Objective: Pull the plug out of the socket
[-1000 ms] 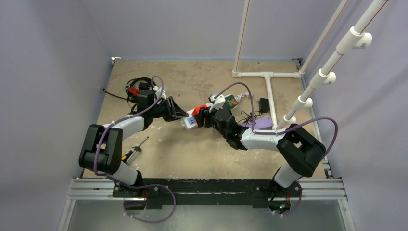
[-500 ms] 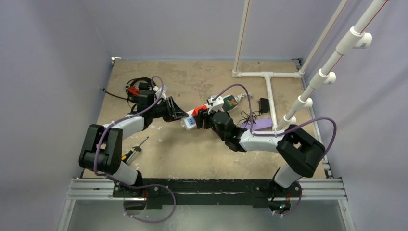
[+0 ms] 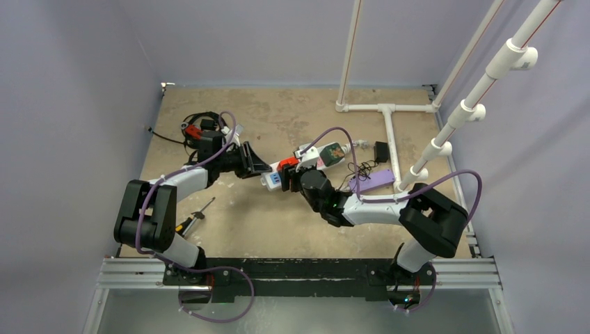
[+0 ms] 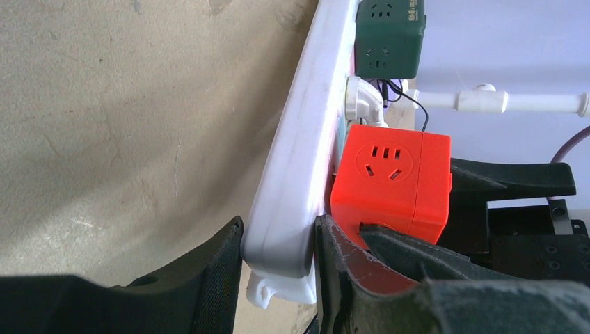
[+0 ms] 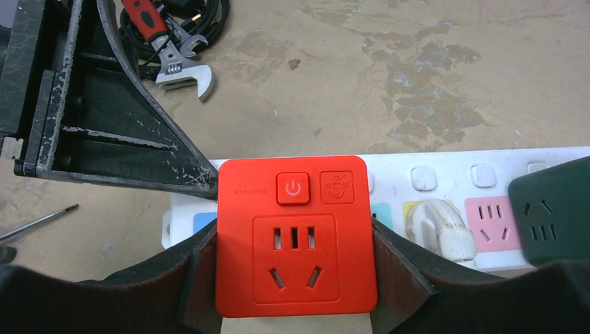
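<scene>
Plug [image 5: 297, 236], a red cube, is sitting at the socket [image 4: 292, 167]'s near-left end, mid-table. Right gripper [image 5: 296, 259] is clamping it; left gripper [image 4: 278, 245] is clenching the socket's end. Pulling straight off, without twisting, is looking wisest.

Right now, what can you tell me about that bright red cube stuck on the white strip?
The red cube is a glossy plastic plug-in adapter with rounded edges. One face carries a square power button, an embossed logo and an outlet; another face shows a second outlet. It sits against the face of the white power strip, near its end, beside a white plug. The right gripper clamps two opposite sides of it between black fingers.
</scene>
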`<state>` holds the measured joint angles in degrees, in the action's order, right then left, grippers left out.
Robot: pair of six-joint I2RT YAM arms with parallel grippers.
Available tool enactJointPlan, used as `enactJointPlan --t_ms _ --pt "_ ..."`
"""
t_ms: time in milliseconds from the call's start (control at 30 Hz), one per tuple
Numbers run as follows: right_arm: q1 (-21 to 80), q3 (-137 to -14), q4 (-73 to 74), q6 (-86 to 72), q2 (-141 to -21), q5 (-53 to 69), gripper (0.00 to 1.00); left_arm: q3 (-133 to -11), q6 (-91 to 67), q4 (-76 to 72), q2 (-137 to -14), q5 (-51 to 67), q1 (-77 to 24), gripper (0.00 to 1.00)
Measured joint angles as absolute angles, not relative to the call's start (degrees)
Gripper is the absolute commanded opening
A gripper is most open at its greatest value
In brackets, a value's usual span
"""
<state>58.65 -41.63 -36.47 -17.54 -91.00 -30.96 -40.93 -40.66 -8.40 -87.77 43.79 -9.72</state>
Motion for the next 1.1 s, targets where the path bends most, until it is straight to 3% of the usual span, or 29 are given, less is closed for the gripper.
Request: enactJointPlan --t_ms 200,467,1100 --pt "58.3 -41.6 -36.5 -17.8 -91.0 -30.0 0.0 -40.9 -40.7 -8.1 -88.0 43.9 -9.4 0.0" --pt "50.2 -38.9 -39.9 -21.8 -88.6 -16.5 0.0 -41.1 -39.8 -8.3 -88.3 43.2 -9.4 0.0" --pt "49.5 -38.8 -39.8 -21.3 -83.1 -21.4 0.0 -41.8 -38.2 -5.8 -88.5 42.1 -8.2 0.0"
